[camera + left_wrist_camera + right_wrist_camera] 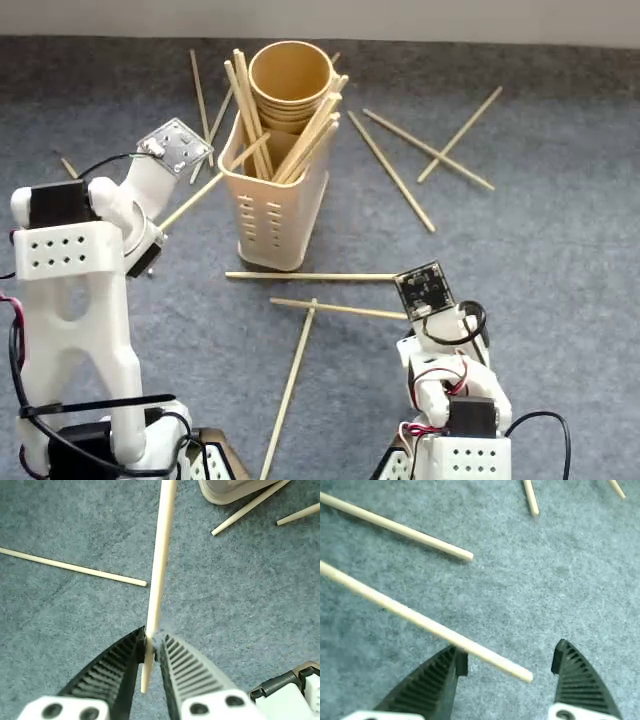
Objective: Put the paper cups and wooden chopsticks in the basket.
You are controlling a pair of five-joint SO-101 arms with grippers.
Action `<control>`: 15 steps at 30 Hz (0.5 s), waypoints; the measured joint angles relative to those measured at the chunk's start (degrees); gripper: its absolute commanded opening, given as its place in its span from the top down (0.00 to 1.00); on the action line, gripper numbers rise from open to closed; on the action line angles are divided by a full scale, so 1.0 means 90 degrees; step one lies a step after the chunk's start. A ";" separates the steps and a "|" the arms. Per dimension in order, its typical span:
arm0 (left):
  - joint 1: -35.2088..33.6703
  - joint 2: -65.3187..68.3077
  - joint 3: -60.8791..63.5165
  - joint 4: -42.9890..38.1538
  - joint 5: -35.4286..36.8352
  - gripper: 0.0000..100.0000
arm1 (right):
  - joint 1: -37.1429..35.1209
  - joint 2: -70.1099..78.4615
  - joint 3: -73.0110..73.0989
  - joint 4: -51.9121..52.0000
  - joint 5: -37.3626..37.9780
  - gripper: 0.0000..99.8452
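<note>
1. The left gripper (151, 642) is clenched on a chopstick (160, 565). Its two ribbed fingers (120, 665) pinch the stick close to one end, and a short stub pokes out behind the grip.
2. That held chopstick (195, 200) rises at a slant off the grey tabletop (560, 250) on the left side, its long end pointing towards the basket (275, 215).
3. The right gripper (510, 652) is spread wide and grasps nothing. It hovers by the near edge, right of the middle.
4. A loose chopstick (420, 620) lies on the tabletop across the gap between those fingers. It passes right at the tip of one finger (440, 675), and I cannot tell whether they touch. Its end stops short of the other finger (575, 670).
5. A second loose chopstick (400, 529) lies just beyond it, farther from the gripper.
6. The basket stands upright towards the far edge, about midway across. The stacked paper cups (290, 75) sit inside it, with a bundle of chopsticks (305, 140) leaning around them.
7. More chopsticks lie scattered on the tabletop: a crossed group (430, 150) to the right of the basket, one (290, 390) near the middle of the near edge, and a few (200, 95) by the far edge left of the basket.
</note>
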State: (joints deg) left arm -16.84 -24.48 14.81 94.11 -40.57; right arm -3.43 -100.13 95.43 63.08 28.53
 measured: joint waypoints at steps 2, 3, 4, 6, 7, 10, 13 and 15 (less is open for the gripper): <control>0.0000 0.0000 0.0029 0.0000 0.0000 0.99 | 0.0000 0.0000 0.0000 0.0000 0.0000 0.72; 0.0000 0.0000 0.0098 0.0000 -0.0010 0.99 | 0.0000 0.0000 0.0000 0.0000 0.0000 0.72; 0.0000 0.0000 0.0195 0.0000 -0.0098 0.99 | 0.0000 0.0000 0.0000 0.0000 0.0000 0.72; 0.0000 -0.0010 0.0576 0.0000 -0.0400 0.99 | 0.0000 0.0000 0.0000 0.0000 0.0000 0.72; 0.0000 -0.0010 0.0801 0.0000 -0.0508 0.99 | 0.0000 0.0000 0.0000 0.0000 0.0000 0.72; -0.0020 -0.0010 0.1495 -0.0098 -0.0635 0.99 | 0.0000 0.0000 0.0000 0.0000 0.0000 0.72; -0.0039 -0.0010 0.2188 -0.0430 -0.0654 0.99 | 0.0000 0.0000 0.0000 0.0000 0.0000 0.72; -0.0039 -0.0010 0.2549 -0.0684 -0.0654 0.99 | 0.0000 0.0000 0.0000 0.0000 0.0000 0.72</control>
State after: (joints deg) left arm -17.19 -24.57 37.76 87.96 -46.46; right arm -3.43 -100.13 95.43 63.08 28.53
